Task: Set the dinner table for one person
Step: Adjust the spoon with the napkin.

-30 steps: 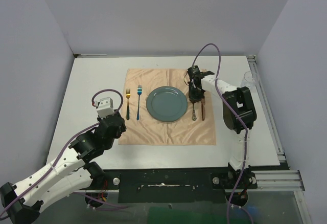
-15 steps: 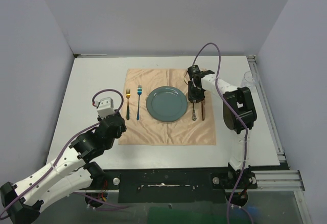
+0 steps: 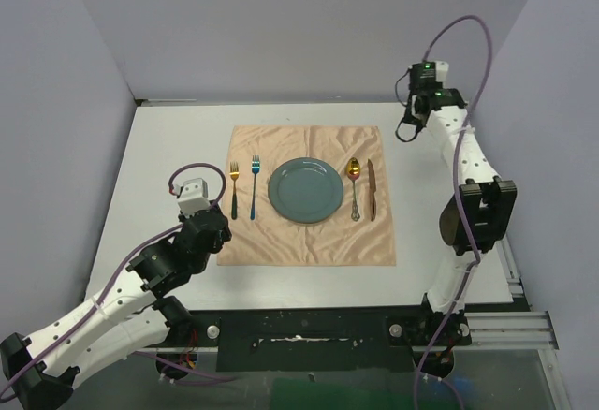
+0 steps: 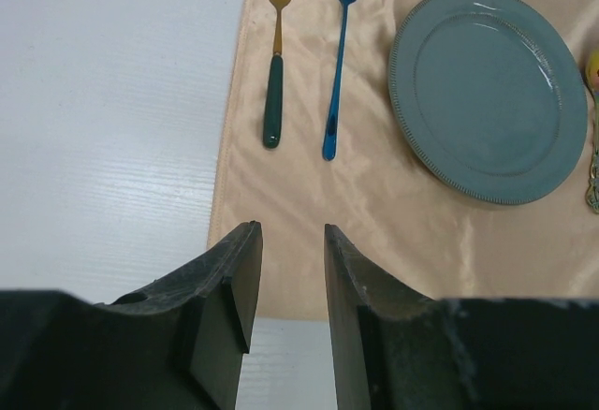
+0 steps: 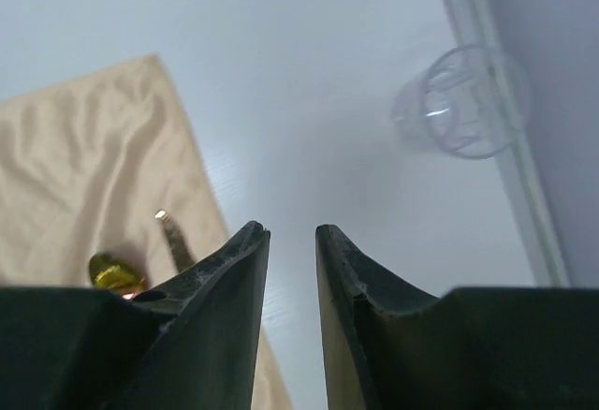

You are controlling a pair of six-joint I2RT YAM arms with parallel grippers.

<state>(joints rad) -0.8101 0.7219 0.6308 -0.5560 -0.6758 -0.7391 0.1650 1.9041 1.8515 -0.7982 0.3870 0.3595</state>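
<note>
Though it hovered over the spoon [image 3: 355, 191], the right tool [image 5: 292, 232] has swung away, spread empty; left tool [image 4: 292, 228] stays spread.

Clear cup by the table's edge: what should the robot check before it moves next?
1. The clear plastic cup shows in the right wrist view, ahead of the right hand: ok.
2. The right hand is open and empty: ok.
3. The cup stands upright: ok.
4. The gold-bowled spoon and brown knife lie right of the round teal plate: ok.
5. The left hand is open and empty: ok.
</note>
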